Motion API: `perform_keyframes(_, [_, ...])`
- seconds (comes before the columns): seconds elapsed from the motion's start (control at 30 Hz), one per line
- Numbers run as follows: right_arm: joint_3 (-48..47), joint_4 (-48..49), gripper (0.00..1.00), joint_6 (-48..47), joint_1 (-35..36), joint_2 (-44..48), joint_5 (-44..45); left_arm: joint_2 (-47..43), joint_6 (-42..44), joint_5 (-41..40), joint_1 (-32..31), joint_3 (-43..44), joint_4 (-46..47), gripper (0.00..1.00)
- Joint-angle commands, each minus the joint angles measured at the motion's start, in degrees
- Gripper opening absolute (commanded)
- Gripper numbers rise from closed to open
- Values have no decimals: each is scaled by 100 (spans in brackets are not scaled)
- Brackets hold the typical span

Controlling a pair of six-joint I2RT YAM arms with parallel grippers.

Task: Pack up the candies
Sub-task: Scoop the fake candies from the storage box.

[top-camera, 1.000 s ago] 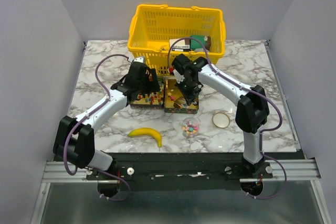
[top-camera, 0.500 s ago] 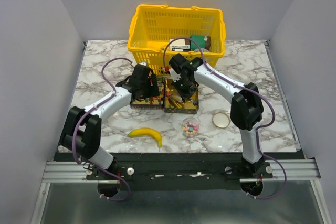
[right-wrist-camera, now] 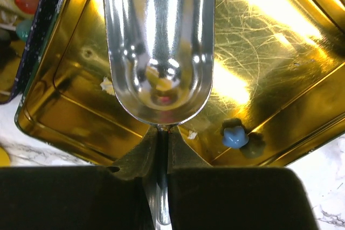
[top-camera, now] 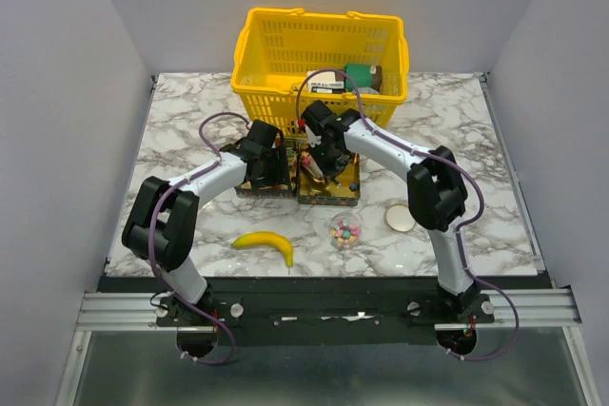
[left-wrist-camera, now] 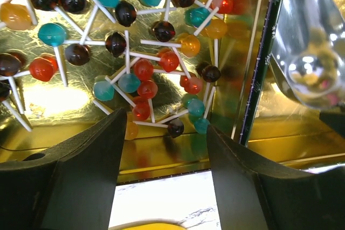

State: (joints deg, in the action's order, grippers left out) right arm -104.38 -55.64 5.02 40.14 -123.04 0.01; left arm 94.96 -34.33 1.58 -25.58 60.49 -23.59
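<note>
Many tiny pink, blue, orange candies (top-camera: 344, 231) sit piled near the banana (top-camera: 266, 243).

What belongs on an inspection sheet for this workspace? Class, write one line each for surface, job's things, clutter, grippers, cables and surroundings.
Surface: marble table, white with grey veins.
Job's things: candies in a clear cup; one blue candy in the gold tin.
Clutter: banana, round lid, lollipop tin, yellow basket holding boxes.
Grippers: left gripper open above the lollipops; right gripper shut on the metal scoop.
Cables: purple cables loop along both arms.
Surroundings: plain grey walls.
</note>
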Motion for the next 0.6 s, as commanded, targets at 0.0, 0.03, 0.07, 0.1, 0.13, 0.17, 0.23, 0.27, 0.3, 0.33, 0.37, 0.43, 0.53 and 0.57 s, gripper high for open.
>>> perform_keyframes(0.0, [-13, 343, 1, 254, -24, -220, 298, 93, 58, 237, 18, 103, -101, 70])
perform_keyframes(0.03, [-4, 369, 1, 289, -15, -229, 306, 119, 58, 246, 18, 112, -119, 70])
perform_keyframes(0.07, [31, 456, 1, 298, -15, -229, 341, 128, 75, 272, 18, 121, -110, 70])
perform_keyframes(0.1, [75, 518, 1, 324, -15, -211, 385, 137, 75, 290, 18, 121, -119, 70])
perform_keyframes(0.13, [119, 588, 1, 351, -15, -203, 420, 146, 75, 298, 18, 121, -110, 70])
perform_keyframes(0.17, [233, 746, 1, 360, -24, -185, 473, 146, 75, 316, 18, 130, -110, 70])
perform_keyframes(0.23, [391, 983, 1, 377, -15, -63, 552, 146, 75, 334, 18, 139, -101, 70])
perform_keyframes(0.27, [514, 1272, 1, 351, -15, -18, 614, 155, 84, 334, 18, 165, -101, 70])
perform_keyframes(0.3, [724, 1431, 1, 351, -15, 26, 684, 155, 93, 334, 18, 174, -101, 70])
perform_keyframes(0.33, [848, 1581, 1, 290, -15, 139, 728, 146, 93, 351, 18, 191, -101, 70])
perform_keyframes(0.37, [936, 1800, 1, 246, -15, 175, 781, 137, 101, 351, 18, 217, -101, 70])
perform_keyframes(0.43, [1156, 1986, 1, 115, -15, 272, 816, 93, 102, 360, 18, 226, -66, 70])
perform_keyframes(0.53, [1306, 2127, 1, -62, -15, 386, 834, 14, 102, 360, 18, 226, -5, 71])
perform_keyframes(0.57, [1332, 2118, 1, -106, -6, 456, 825, -12, 102, 351, 18, 226, 13, 71])
